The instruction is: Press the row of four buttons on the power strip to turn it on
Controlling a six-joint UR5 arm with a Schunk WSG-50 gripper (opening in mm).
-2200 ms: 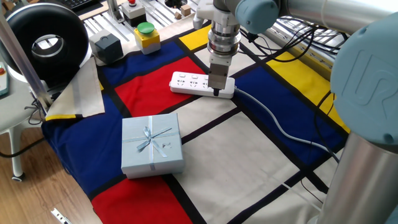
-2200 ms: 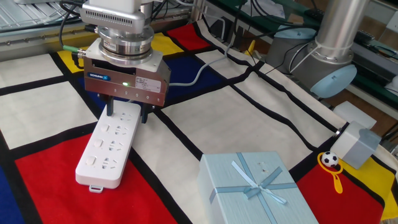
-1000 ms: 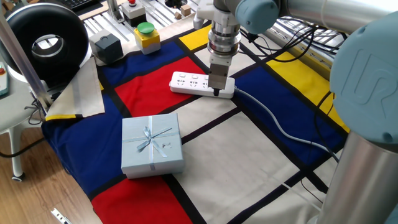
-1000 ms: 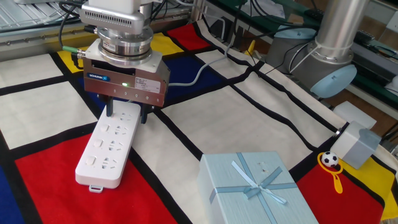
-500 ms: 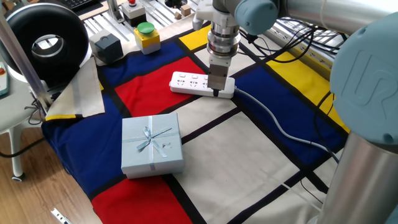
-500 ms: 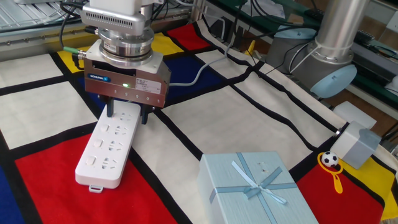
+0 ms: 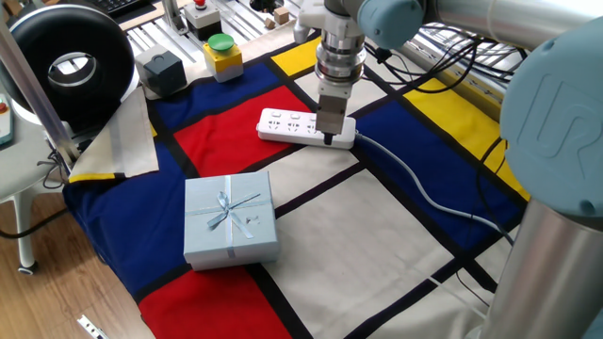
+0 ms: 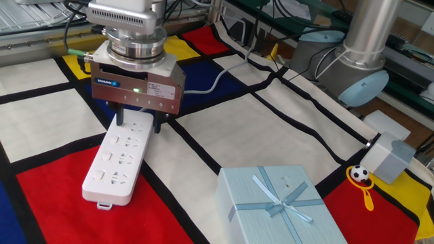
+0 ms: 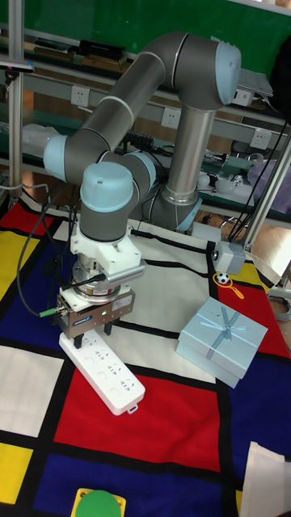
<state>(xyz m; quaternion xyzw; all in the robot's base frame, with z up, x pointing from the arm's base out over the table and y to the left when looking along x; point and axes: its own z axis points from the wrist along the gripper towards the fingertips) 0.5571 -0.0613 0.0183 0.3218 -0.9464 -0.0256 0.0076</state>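
Observation:
The white power strip (image 7: 294, 125) (image 8: 116, 160) (image 9: 103, 371) lies on the coloured cloth where red, white and blue patches meet. Its pale grey cable (image 7: 417, 186) runs off to the right. My gripper (image 7: 328, 139) (image 8: 138, 123) (image 9: 92, 333) stands upright over the strip's cable end. It is open: one finger (image 8: 120, 118) is down at the strip's left edge, the other (image 8: 157, 125) just off its right edge. I cannot tell whether a fingertip touches the strip. Three of the four buttons can be told apart from the sockets.
A pale blue gift box (image 7: 230, 219) (image 8: 285, 207) (image 9: 221, 338) sits close in front of the strip. A yellow box with a green button (image 7: 222, 54), a black box (image 7: 160, 72) and a large black ring (image 7: 71, 64) stand at the back left. A grey cube (image 8: 388, 157) lies near the arm's base.
The gripper has shifted only a few pixels over the strip's cable end. The strip and the gift box have not moved.

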